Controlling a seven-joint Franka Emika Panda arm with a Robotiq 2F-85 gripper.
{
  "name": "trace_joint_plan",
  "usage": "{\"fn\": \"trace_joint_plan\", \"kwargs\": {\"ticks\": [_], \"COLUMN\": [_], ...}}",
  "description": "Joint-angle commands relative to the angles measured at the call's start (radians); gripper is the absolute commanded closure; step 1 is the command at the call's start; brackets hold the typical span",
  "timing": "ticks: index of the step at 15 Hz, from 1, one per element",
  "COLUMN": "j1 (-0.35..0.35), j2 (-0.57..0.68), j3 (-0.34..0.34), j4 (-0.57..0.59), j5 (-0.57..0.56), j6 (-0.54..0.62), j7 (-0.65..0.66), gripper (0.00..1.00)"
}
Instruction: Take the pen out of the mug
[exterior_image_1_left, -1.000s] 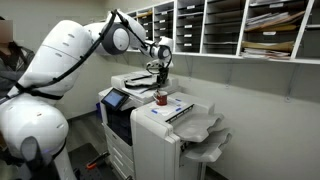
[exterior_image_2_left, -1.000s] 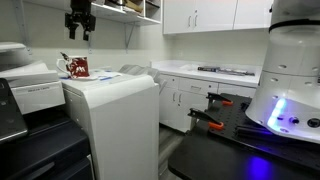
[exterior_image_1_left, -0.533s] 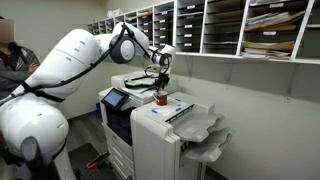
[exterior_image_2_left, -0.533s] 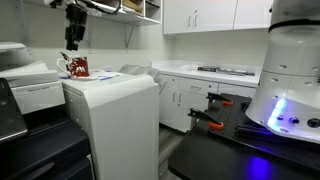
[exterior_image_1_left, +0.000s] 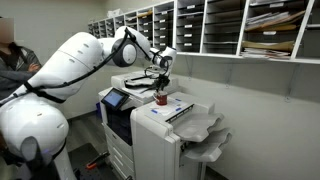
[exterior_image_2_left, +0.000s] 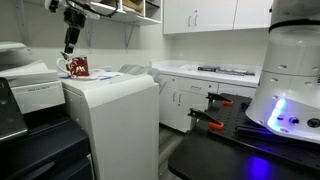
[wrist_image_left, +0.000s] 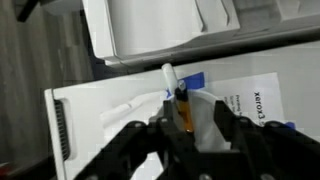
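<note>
The small dark red mug (exterior_image_1_left: 160, 98) stands on top of the white printer (exterior_image_1_left: 165, 135); it also shows in an exterior view (exterior_image_2_left: 79, 67). The thin pen (exterior_image_2_left: 65, 61) leans out of it. My gripper (exterior_image_1_left: 160, 80) hangs just above the mug, also in the exterior view (exterior_image_2_left: 70, 42). In the wrist view the pen (wrist_image_left: 180, 100), orange with a white cap, rises between my gripper's (wrist_image_left: 194, 103) black fingers. It is close to one finger, with a gap to the other. The gripper is open. I cannot make out the mug in the wrist view.
A larger copier (exterior_image_1_left: 122, 100) with a paper tray stands beside the printer. Wall shelves with papers (exterior_image_1_left: 230, 25) hang close above and behind. A white sheet (wrist_image_left: 250, 95) lies on the printer top. A person (exterior_image_1_left: 12, 55) stands at the left edge of the exterior view.
My gripper has come down towards the mug and tilted, so its fingers now straddle the pen's top. The mug and the pen have not moved.
</note>
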Motion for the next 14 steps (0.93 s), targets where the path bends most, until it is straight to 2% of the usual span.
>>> {"fn": "trace_joint_plan", "kwargs": {"ticks": [1,4,6,7,8,12,14], "j1": [-0.008,-0.006,-0.004,-0.003,-0.003,-0.004,-0.006], "j2": [0.023,0.029,0.038,0.045,0.050,0.064,0.073], "j3": [0.006,0.006,0.002,0.000,-0.001,-0.004,0.000], "j4": [0.035,0.029,0.028,0.032,0.038,0.046,0.049], "j5": [0.012,0.004,-0.001,-0.004,-0.005,-0.012,-0.010], "j6": [-0.015,-0.024,-0.026,-0.031,-0.031,-0.032,-0.034], "j7": [-0.002,-0.018,-0.016,-0.013,-0.013,-0.019,-0.029], "gripper": [0.48,0.48,0.55,0.63,0.62,0.77,0.72]}}
